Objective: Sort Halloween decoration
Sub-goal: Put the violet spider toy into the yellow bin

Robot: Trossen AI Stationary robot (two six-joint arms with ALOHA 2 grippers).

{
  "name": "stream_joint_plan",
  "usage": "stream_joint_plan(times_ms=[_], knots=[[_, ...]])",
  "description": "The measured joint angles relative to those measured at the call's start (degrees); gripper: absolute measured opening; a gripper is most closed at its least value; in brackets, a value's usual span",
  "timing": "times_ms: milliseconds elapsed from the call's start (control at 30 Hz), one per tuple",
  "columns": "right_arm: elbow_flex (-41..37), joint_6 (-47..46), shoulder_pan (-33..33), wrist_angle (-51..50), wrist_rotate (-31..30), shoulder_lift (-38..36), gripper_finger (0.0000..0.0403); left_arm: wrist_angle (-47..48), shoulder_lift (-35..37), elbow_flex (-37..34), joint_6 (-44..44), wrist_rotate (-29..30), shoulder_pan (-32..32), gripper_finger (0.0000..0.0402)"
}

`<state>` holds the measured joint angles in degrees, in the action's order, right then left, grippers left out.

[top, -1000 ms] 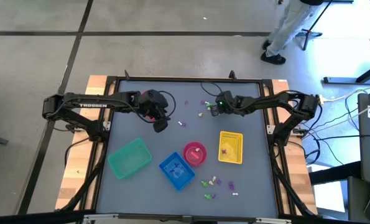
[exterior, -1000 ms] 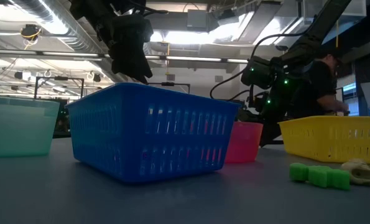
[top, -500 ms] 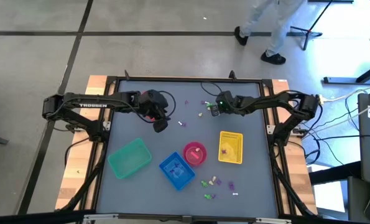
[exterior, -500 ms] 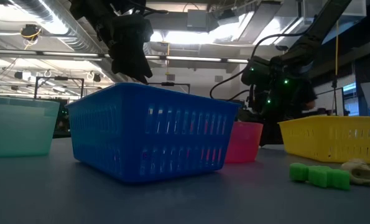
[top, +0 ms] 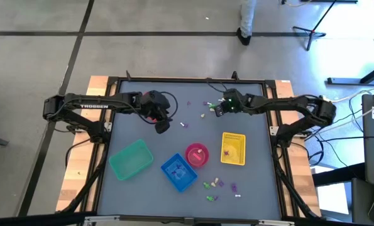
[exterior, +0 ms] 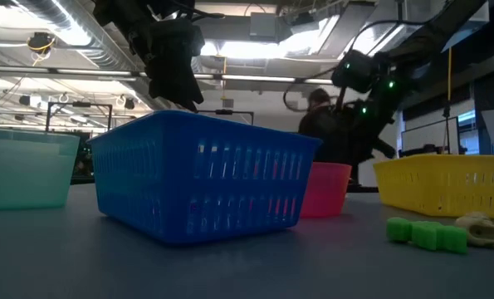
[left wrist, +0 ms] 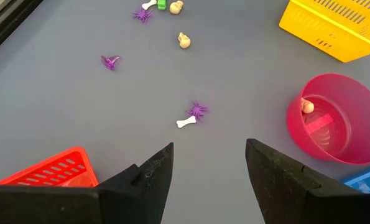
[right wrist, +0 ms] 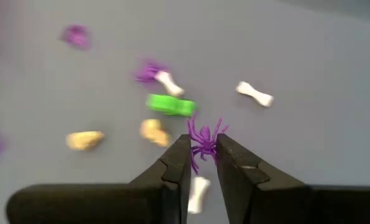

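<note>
Evenly and brightly lit from above in the high view, with only soft, short shadows under the arms and the yellow basket point(top: 233, 149). Strongly backlit in the low view: glaring ceiling lights point(exterior: 255, 48) behind, arms reduced to dark silhouettes, blue basket point(exterior: 203, 174) dim on its near side, green trinkets point(exterior: 427, 234) slightly soft at the frame's edge. Clean and sharp ahead of the left gripper point(left wrist: 208, 165), flat light, faint shadows beside the pink bowl point(left wrist: 337, 118). Heavily blurred ahead of the right gripper point(right wrist: 203, 158): smeared green piece point(right wrist: 170, 104) and bones, only the purple spider point(right wrist: 204, 138) between the fingertips fairly crisp.
</note>
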<state>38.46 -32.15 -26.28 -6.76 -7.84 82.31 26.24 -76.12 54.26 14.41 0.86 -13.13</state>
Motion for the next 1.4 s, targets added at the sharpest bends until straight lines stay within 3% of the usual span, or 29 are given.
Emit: stream_joint_plan(times_ms=[267,467,1000,1100,1267,1400], knots=[[0.0,4.1,0.7,0.1,15.0,-8.1,0.0069,0.0,0.0,0.0,0.0,0.0,0.0,0.0184],[0.1,5.7,7.9,0.1,18.8,-13.3,0.0069,0.0,0.0,0.0,0.0,0.0,0.0,0.0184],[0.2,1.6,36.2,-17.7,18.9,-16.6,0.0069,0.0,0.0,0.0,0.2,0.0,3.8,0.0184],[0.2,1.0,40.6,-19.6,16.8,-16.6,0.0069,-0.1,0.0,0.0,0.3,0.1,5.4,0.0184],[0.2,1.0,44.6,-21.5,10.4,-16.6,0.0069,-0.5,0.0,0.0,0.4,0.1,8.0,0.0184],[0.2,0.9,44.7,-21.9,10.0,-16.6,0.0069,-2.9,0.0,0.0,0.4,0.1,10.4,0.0184]])
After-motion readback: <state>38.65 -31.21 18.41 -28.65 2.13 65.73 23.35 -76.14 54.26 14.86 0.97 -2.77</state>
